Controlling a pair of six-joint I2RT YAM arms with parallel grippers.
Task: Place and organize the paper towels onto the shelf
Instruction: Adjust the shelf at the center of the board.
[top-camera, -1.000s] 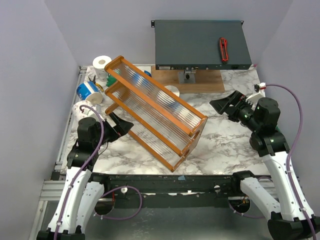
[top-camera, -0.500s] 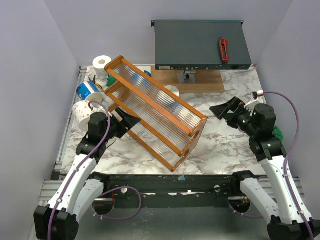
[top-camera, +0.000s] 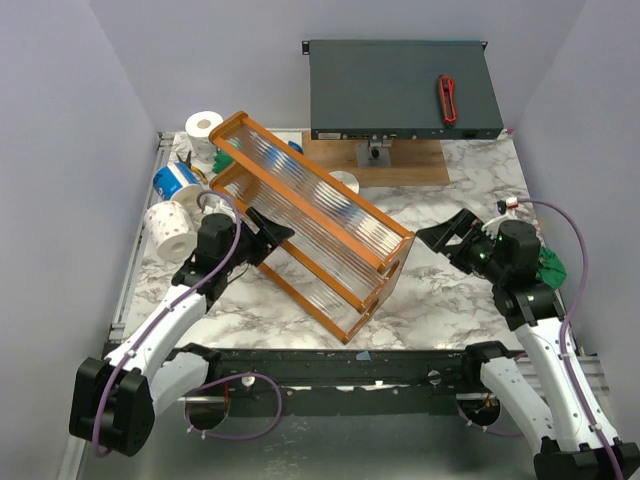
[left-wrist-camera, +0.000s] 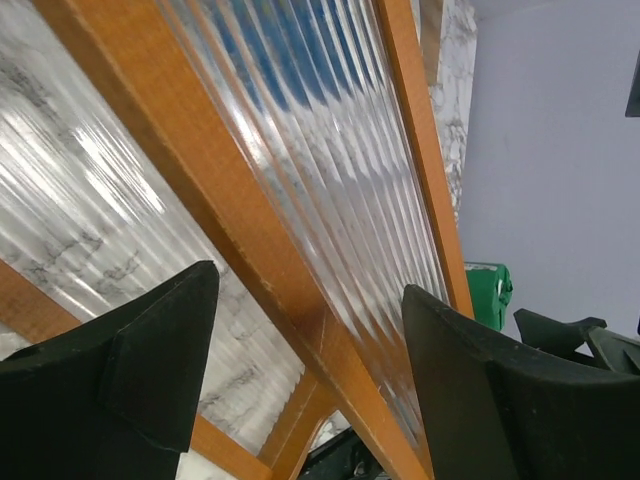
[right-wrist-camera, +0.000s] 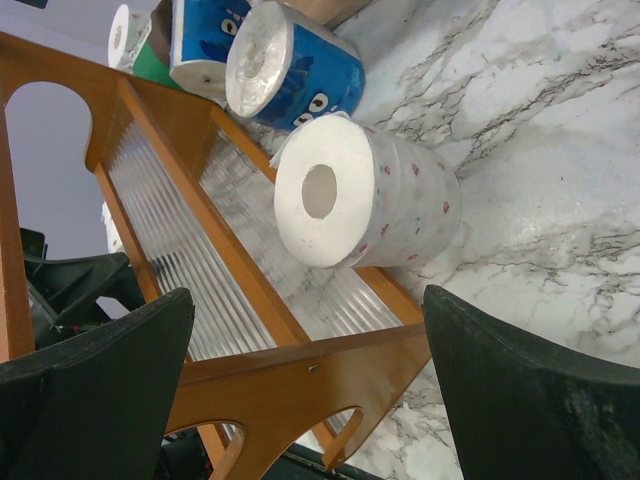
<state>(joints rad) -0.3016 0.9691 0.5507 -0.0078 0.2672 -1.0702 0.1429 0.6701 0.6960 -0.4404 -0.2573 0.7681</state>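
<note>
left wrist view: my left pincer straddles a wooden rail of the shelf, jaws apart; my right pincer gapes too. the shelf lies aslant on the bench, paper towels beyond it. i judge i'm repositioning it; next, clamp the rail.

No text, brand or number reads anywhere. Blue-wrapped roll: printed white-and-black shapes on the wrap, no letters made out. Bare white roll: small coloured dots only. Dark grey box: front markings too small to read.
</note>
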